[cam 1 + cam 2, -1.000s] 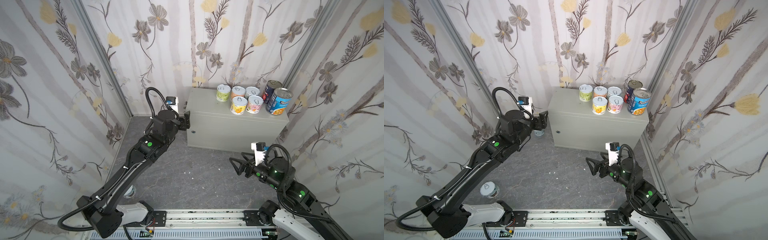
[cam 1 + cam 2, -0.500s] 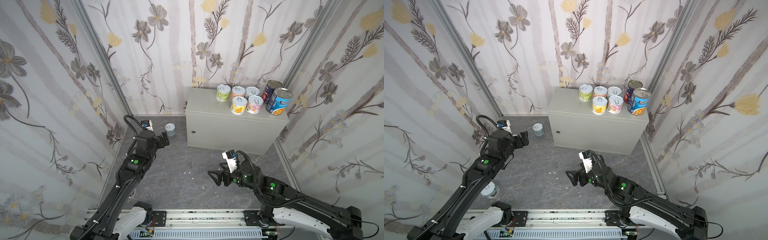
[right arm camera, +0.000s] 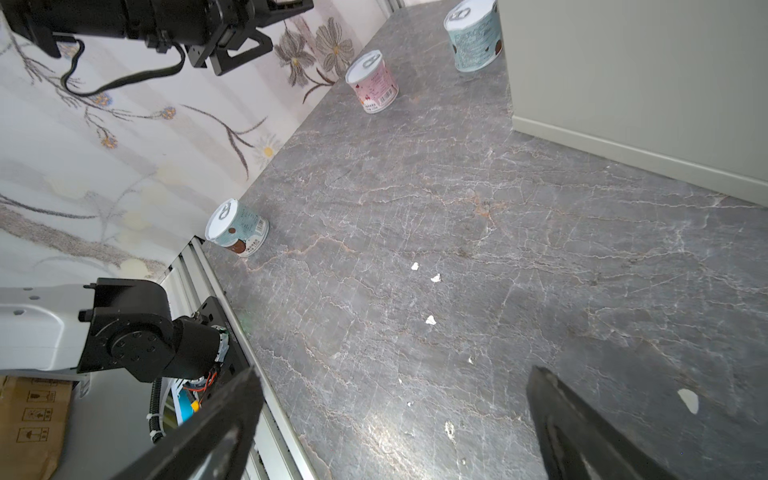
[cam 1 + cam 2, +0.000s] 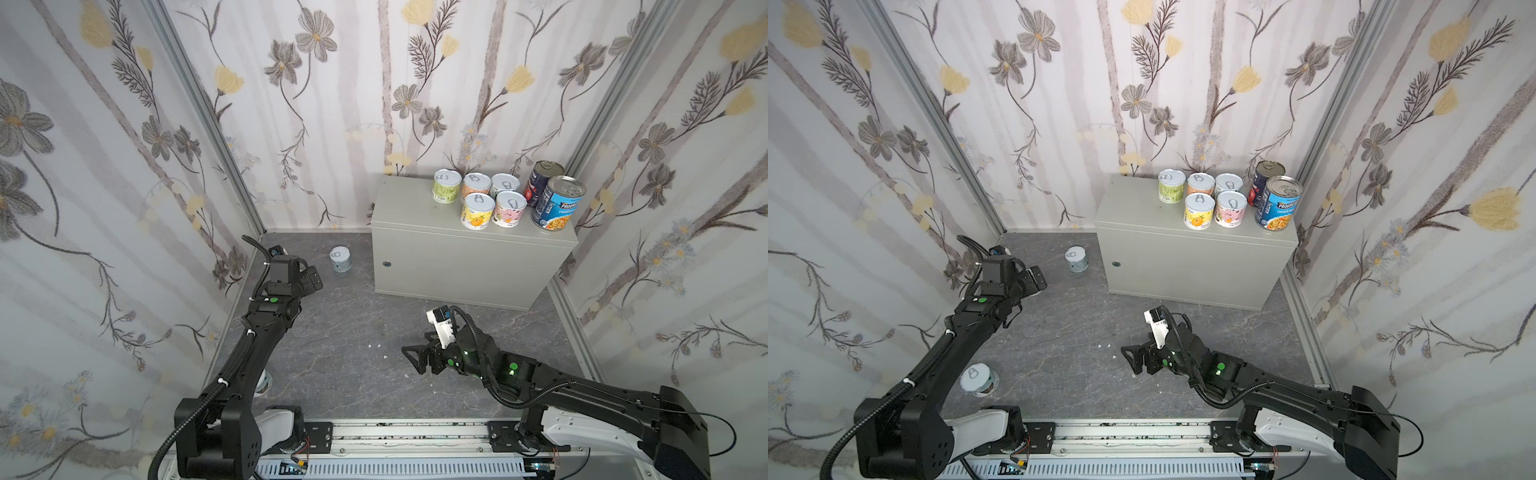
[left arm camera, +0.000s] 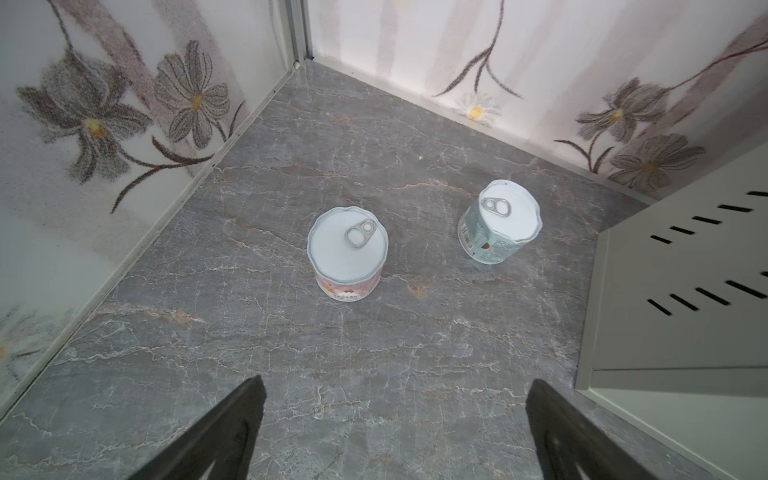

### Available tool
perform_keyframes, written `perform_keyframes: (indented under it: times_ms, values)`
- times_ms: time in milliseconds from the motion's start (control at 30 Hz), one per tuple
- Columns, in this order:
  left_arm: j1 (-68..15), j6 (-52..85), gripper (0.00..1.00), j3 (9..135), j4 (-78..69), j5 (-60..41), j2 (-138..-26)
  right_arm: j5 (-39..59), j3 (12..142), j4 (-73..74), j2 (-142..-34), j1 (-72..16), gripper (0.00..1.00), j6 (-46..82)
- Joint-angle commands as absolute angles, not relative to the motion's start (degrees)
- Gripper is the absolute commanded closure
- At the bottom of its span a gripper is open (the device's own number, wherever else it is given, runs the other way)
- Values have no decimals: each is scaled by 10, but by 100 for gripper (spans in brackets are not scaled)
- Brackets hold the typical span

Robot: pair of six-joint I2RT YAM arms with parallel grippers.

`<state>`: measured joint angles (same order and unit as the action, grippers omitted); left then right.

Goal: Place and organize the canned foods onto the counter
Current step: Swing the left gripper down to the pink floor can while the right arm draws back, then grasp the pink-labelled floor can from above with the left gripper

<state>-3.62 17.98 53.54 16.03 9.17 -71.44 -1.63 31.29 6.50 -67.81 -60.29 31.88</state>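
Note:
The counter (image 4: 465, 266) is a light-grey box at the back right, seen in both top views. On its top stand five short cans, among them a yellow one (image 4: 477, 211) and a pink one (image 4: 510, 209). Beside them stand the blue soup can (image 4: 559, 203) and the navy-and-red can (image 4: 544, 178). A teal can (image 4: 340, 259) (image 5: 498, 222) stands on the floor left of the counter. A pink can (image 5: 347, 253) (image 3: 372, 83) stands beside it. Another teal can (image 4: 978, 380) (image 3: 237, 226) stands by the left arm's base. My left gripper (image 4: 311, 279) (image 5: 395, 386) hangs open and empty short of the pink can. My right gripper (image 4: 409, 358) (image 3: 392, 374) is open and empty over the mid floor.
Flowered walls close in the dark marbled floor (image 4: 353, 332) on three sides. A metal rail (image 4: 395, 436) with both arm bases runs along the front. Small white flecks (image 3: 432, 277) lie on the floor. The counter's vented side (image 5: 685, 266) is close to the left gripper.
My left arm has drawn back from the counter's left side and sunk toward the floor, uncovering the teal can there. The right arm has swung left and lower over the floor.

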Motion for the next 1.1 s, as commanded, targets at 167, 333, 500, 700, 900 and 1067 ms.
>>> perform_keyframes:
  times_ms: [167, 333, 500, 700, 900, 1067]
  values:
    - [-4, 179, 0, 614, 124, 108, -858, 16, 320, 138, -728, -601, 0, 305]
    - [12, 170, 0, 676, 125, 110, -947, 26, 318, 151, -749, -594, 0, 296]
    - [19, 161, 0, 728, 125, 111, -1022, 47, 318, 172, -777, -588, 0, 295]
    - [33, 159, 0, 770, 126, 112, -1085, 64, 326, 186, -803, -575, 0, 291]
    - [42, 152, 0, 785, 124, 114, -1118, 86, 339, 199, -842, -562, 0, 288]
    - [42, 152, 0, 794, 124, 109, -1143, 95, 352, 204, -865, -560, 0, 289]
